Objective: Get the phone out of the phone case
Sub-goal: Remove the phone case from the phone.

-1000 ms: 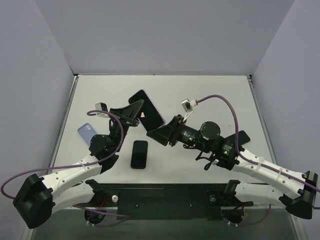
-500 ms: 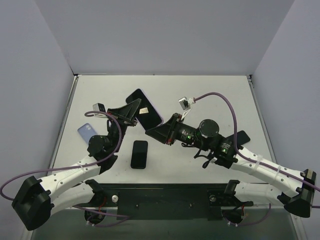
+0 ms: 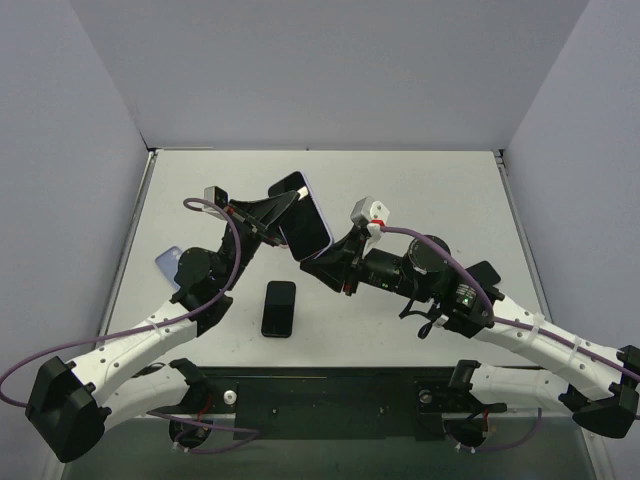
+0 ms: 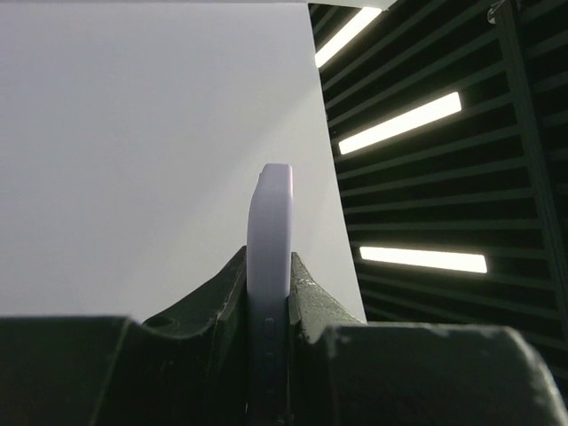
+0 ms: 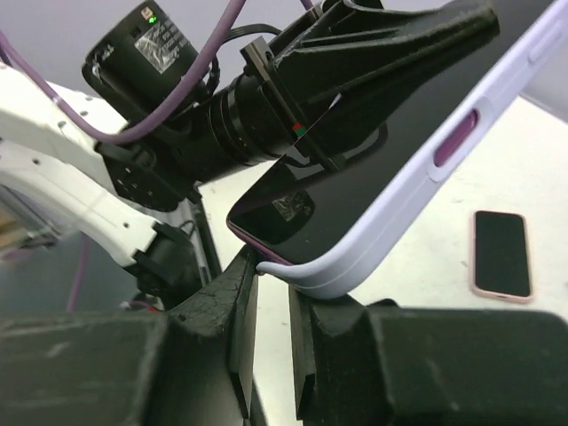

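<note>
From overhead, the phone (image 3: 303, 215) is lifted well off the desk (image 3: 420, 190), a little toward 10 o'clock of its centre, dark screen up. Its long axis runs roughly from 11 to 5 o'clock. The left pincer (image 3: 280, 215) reaches it from 9 o'clock and the right pincer (image 3: 308, 260) from 4 o'clock at its near corner.

Only the left wrist view shows the grip cleanly. There the lilac phone case (image 4: 269, 240) stands edge-on and upright, clenched between both fingers, with wall and ceiling lights behind it.

Only the right wrist view shows the case's side buttons and rounded lower corner. That corner sits right at the tips of the right pincer's fingers, which stand close together. Whether they pinch the corner or merely touch it, I cannot tell.

A second phone (image 3: 279, 308) lies flat on the desk at 7 o'clock, below the held one and apart from it. A blue object (image 3: 167, 264) lies near the 9 o'clock edge, partly under the left arm. The far edge and the side walls are well apart from the held phone, with white desk showing toward 12 and 2 o'clock.
</note>
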`<move>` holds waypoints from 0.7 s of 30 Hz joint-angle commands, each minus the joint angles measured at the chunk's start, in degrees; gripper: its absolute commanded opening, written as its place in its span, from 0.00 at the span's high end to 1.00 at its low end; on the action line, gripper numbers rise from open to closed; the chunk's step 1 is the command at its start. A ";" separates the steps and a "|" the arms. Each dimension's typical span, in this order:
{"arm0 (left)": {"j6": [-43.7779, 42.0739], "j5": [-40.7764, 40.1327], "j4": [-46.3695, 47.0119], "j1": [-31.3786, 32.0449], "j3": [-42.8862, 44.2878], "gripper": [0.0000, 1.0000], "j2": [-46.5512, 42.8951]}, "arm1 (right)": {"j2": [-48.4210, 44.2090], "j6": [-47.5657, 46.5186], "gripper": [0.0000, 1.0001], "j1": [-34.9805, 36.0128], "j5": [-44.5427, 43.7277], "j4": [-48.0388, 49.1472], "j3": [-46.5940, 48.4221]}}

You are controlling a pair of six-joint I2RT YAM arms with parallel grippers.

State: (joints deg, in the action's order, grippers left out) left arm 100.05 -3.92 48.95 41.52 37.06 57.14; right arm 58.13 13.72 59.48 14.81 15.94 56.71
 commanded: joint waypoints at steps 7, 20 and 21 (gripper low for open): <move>9.20 11.75 8.45 2.25 1.53 1.00 -6.26 | 4.10 -15.48 1.00 -9.04 -12.79 -12.25 2.44; -9.87 11.38 -5.97 -4.86 3.37 1.00 -8.54 | -8.72 23.11 0.33 -11.05 7.68 -20.78 -2.48; -9.00 12.09 -4.06 -5.82 2.94 1.00 -7.93 | -9.95 22.85 0.28 -11.58 10.30 -20.69 -2.04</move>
State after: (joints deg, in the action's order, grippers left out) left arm 92.79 1.15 38.57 38.68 35.57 52.42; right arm 53.08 28.77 50.17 19.92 -1.06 54.85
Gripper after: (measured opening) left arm 0.248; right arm 0.660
